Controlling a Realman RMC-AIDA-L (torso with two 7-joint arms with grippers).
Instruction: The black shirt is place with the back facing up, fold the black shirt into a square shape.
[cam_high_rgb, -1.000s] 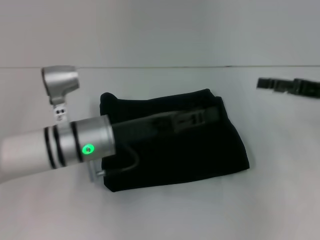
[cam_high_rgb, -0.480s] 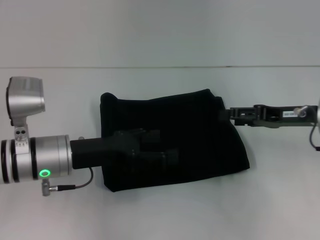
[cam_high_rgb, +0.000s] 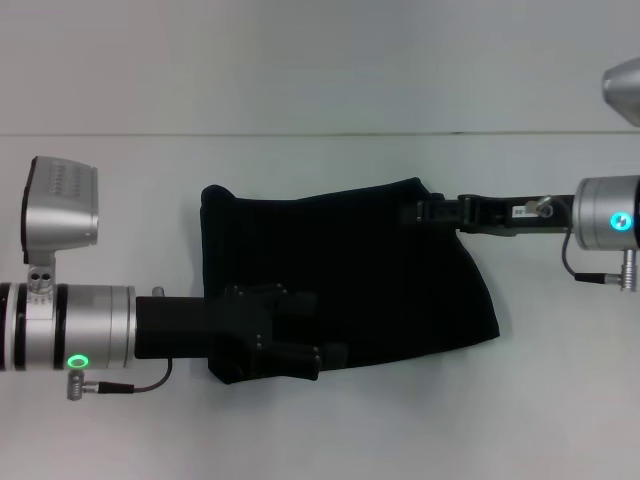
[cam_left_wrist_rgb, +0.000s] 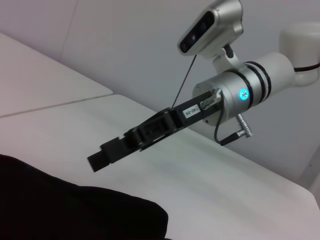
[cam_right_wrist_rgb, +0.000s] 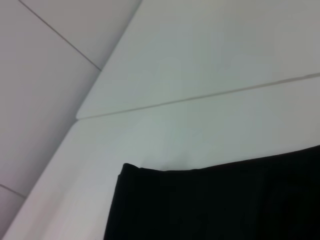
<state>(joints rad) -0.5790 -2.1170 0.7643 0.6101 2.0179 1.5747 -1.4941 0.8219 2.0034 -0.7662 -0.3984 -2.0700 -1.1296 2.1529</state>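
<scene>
One black shirt (cam_high_rgb: 350, 275) (folded) on the white table (cam_high_rgb: 320, 420) — left gripper (cam_high_rgb: 300, 340) over its near-left part, right gripper (cam_high_rgb: 430, 212) at its far-right corner; the left claw is open, but I cannot tell the right claw's state.

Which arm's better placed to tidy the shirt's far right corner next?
Right, probably. The right gripper sits at the black shirt's far right corner; the left gripper is over its near edge.
</scene>
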